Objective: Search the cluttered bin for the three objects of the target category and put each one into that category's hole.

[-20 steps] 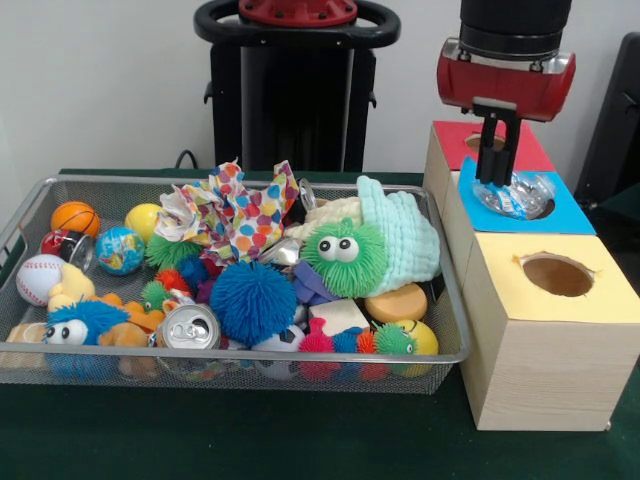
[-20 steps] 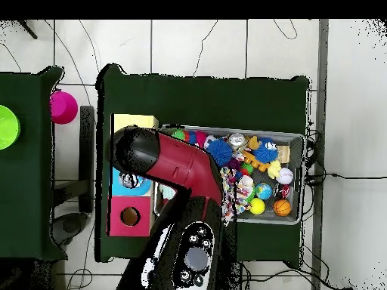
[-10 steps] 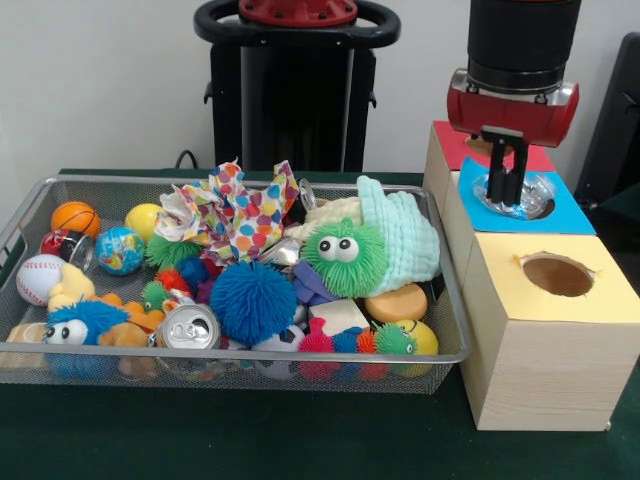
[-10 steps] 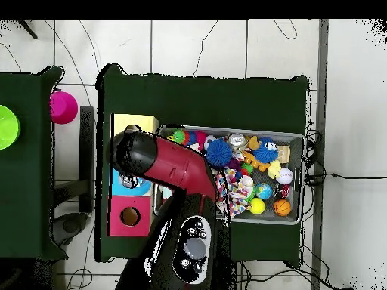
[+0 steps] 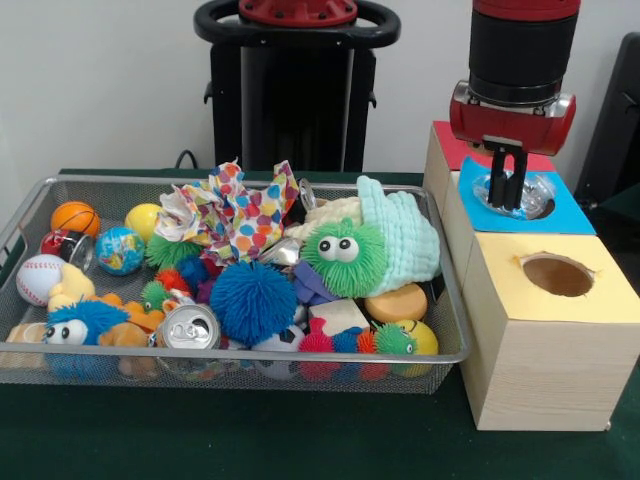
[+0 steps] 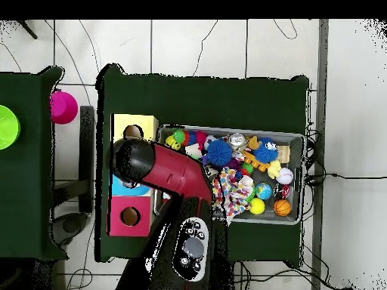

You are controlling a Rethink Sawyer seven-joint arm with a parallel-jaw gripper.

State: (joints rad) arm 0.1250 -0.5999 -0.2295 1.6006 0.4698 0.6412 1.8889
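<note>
A: Logging gripper [image 5: 509, 196] state: it hangs directly over the blue box [image 5: 566, 211], fingers closed together and holding nothing. A crumpled clear plastic piece [image 5: 530, 193] sits in the blue box's hole, just beneath the tips.

B: Noted. Which items do I work next?

A: Judging by that, crushables. A silver drink can [image 5: 189, 328] lies at the front rim of the wire bin [image 5: 452, 352], far across from the blue box.

B: Handling notes?

A: I expect it light, thin-walled, slick, easily dented. I'd pinch across the cylinder's middle, not the rim, with modest force.
</note>
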